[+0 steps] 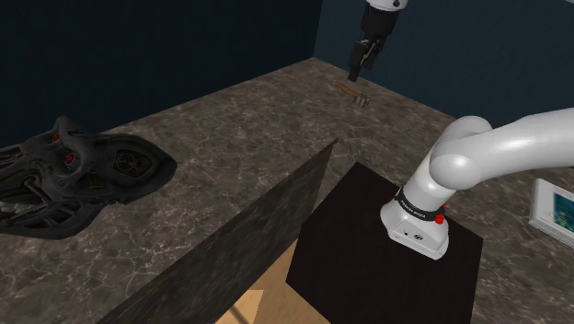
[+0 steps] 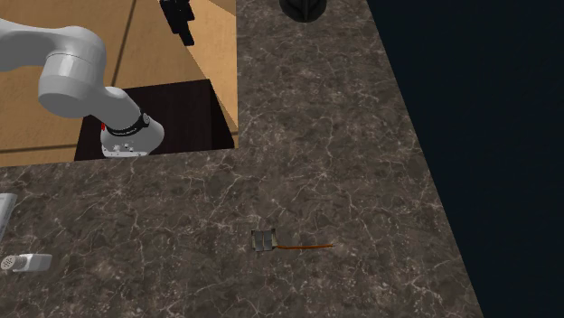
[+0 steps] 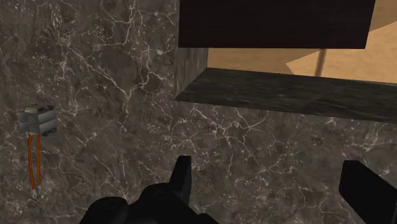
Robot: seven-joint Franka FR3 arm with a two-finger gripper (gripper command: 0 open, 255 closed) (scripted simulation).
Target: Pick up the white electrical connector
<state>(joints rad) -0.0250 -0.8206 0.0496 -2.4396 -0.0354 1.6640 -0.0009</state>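
Observation:
The electrical connector (image 2: pixel 262 240) is a small white piece with a round, dotted face. It lies flat on the dark marbled counter (image 2: pixel 325 163). It is hidden behind the arm in the shoulder view, and out of sight in the wrist view. My black gripper (image 1: pixel 358 72) hangs well above the counter, well away from the connector, off to its side. In the wrist view the gripper (image 3: pixel 273 184) is open, its fingers wide apart with nothing between them.
A dark tangled sculpture (image 1: pixel 69 170) lies at the shoulder view's left. A framed picture (image 1: pixel 553 208) lies at its right edge. The dark stand (image 1: pixel 368 244) sits in a cut-out of the counter, over a tan floor (image 2: pixel 54 117). A black object (image 2: pixel 307 7) stands at the counter's far end.

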